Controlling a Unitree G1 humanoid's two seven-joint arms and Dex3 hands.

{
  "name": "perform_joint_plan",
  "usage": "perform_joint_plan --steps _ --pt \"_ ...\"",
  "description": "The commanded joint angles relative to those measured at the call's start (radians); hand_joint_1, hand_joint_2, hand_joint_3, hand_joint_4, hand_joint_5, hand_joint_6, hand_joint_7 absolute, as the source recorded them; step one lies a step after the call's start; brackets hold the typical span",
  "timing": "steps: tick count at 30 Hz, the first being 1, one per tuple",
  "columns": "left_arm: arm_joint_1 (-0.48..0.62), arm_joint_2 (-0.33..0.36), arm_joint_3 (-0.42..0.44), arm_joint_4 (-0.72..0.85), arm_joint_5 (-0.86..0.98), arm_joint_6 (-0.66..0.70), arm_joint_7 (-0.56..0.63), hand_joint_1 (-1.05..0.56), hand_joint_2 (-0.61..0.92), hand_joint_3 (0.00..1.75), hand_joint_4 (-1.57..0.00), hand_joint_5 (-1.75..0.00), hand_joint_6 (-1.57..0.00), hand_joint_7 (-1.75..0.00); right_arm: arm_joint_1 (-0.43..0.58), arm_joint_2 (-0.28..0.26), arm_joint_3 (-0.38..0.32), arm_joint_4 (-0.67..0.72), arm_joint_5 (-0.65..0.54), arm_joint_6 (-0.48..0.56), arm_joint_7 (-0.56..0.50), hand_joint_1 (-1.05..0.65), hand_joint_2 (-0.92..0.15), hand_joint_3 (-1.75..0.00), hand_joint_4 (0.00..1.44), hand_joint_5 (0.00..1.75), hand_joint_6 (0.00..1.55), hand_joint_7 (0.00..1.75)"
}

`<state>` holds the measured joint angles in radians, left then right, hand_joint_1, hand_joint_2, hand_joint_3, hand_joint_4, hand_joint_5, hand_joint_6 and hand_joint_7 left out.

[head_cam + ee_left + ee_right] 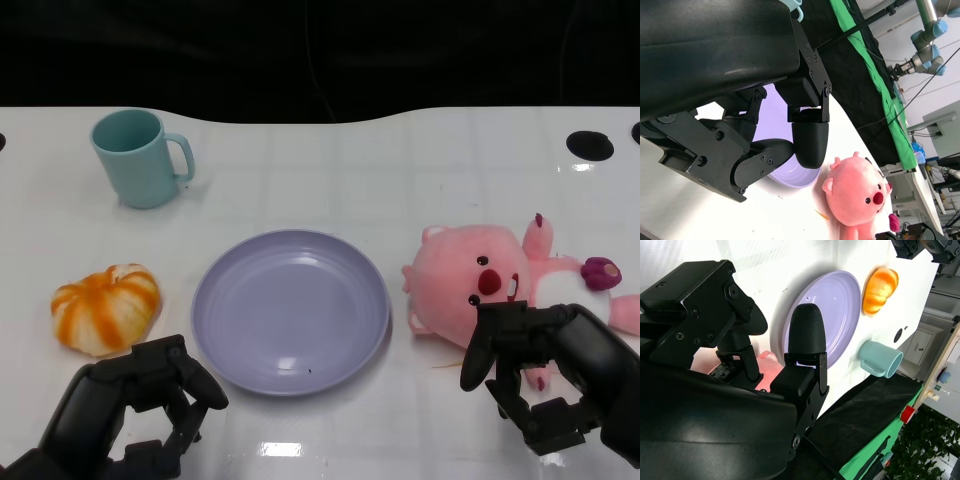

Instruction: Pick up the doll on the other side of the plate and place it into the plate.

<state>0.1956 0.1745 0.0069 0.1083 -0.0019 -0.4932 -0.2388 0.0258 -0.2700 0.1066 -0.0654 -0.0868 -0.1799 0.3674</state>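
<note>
The doll [480,285] is not in the plate [290,310] yet.
The right robot hand [545,375] hovers over it, fingers apart, holding nothing; grabbing and moving are left.

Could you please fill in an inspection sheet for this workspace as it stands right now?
Surface: white table, glossy, with dark holes at the far right edge.
Job's things: pink plush doll lying on the table to the right of the lavender plate; the plate holds nothing.
Clutter: teal mug upright at far left; orange-and-white bread roll left of the plate.
Hands: right hand over the doll's near edge, fingers curled, grip not clear; left hand near the plate's left, holding nothing.
Cables: thin dark cables in the background of the left wrist view.
Surroundings: black and green cloth beyond the table; another robot arm in the distance.
</note>
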Motion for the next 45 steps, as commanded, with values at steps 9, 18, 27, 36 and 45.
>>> perform_joint_plan --steps 9,18,27,36,45 --pt "-0.001 0.007 0.007 0.001 -0.011 0.006 0.000 -0.15 0.60 1.01 -0.78 -1.50 -0.84 -1.14 0.007 -0.026 -0.013 -0.022 0.001 -0.001 0.001 0.20 -0.45 -1.21 0.76 1.57 0.76 1.26" --pt "0.000 0.009 0.007 -0.007 -0.009 0.013 0.000 -0.18 0.64 0.94 -0.76 -1.54 -0.83 -1.16 0.009 -0.023 -0.013 -0.034 0.011 0.021 0.006 0.21 -0.49 -1.14 0.75 1.58 0.75 1.26" --pt "-0.005 0.013 0.006 -0.002 -0.010 0.015 -0.004 -0.20 0.66 0.91 -0.77 -1.58 -0.84 -1.17 0.005 -0.022 -0.011 -0.029 0.007 0.012 0.002 0.23 -0.49 -1.15 0.76 1.57 0.75 1.26" --pt "-0.007 0.012 0.007 0.005 -0.015 0.010 -0.007 -0.17 0.66 0.90 -0.76 -1.57 -0.83 -1.19 0.014 -0.001 -0.021 -0.032 0.024 0.014 -0.016 0.25 -0.49 -1.14 0.69 1.50 0.70 1.23" --pt "-0.005 0.013 0.008 0.000 -0.007 0.017 0.000 -0.17 0.66 0.91 -0.75 -1.59 -0.82 -1.20 0.017 0.030 -0.047 -0.042 0.062 0.002 -0.057 0.21 -0.44 -1.10 0.45 1.41 0.38 1.05"
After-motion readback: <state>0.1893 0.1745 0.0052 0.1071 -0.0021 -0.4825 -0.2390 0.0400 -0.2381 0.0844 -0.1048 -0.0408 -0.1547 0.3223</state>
